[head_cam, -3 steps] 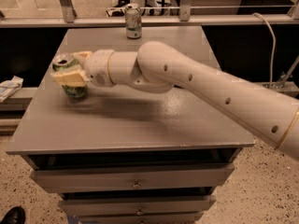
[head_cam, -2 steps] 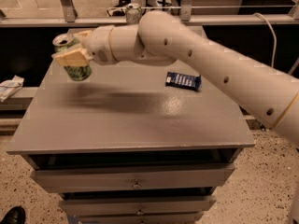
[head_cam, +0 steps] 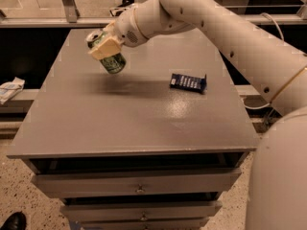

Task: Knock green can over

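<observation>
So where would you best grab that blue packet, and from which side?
Probably across its narrow width, from straight above: the blue packet lies flat on the table, so it offers only thin edges. The gripper, above the table's far left, is shut on the tilted green can.

High view onto table [head_cam: 144, 123], gripper [head_cam: 106, 51] upper left

Grey table [head_cam: 134, 116] bears a blue packet [head_cam: 188, 82], hand [head_cam: 107, 51] above it.

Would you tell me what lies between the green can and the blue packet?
Only bare tabletop, in the camera view; the end effector grips the tilted green can at upper left.
</observation>
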Tool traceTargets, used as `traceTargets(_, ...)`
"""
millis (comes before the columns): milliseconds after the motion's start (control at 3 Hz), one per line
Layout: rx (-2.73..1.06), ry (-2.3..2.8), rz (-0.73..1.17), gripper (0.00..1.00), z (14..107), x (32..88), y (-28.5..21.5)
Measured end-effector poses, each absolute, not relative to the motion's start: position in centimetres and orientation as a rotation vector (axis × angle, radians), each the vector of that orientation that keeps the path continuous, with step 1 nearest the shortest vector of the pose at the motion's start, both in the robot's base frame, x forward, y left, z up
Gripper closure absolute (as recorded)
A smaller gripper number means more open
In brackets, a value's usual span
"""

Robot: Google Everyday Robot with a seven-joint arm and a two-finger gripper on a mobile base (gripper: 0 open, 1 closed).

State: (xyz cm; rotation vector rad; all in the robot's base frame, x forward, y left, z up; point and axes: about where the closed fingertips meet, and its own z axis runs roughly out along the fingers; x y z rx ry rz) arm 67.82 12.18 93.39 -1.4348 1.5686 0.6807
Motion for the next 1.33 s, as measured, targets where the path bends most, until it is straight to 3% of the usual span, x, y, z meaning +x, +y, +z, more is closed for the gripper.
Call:
traceTargets(667, -1.972, 1.678, 0.554, 1.0, 86.9, 62.2, 8.3)
traceTargets(1000, -2.121, 1.631, 0.562, 0.85, 86.4, 59.2, 9.3)
traceTargets(1333, -2.224, 1.556, 0.587, 0.54, 86.3, 56.6, 11.2)
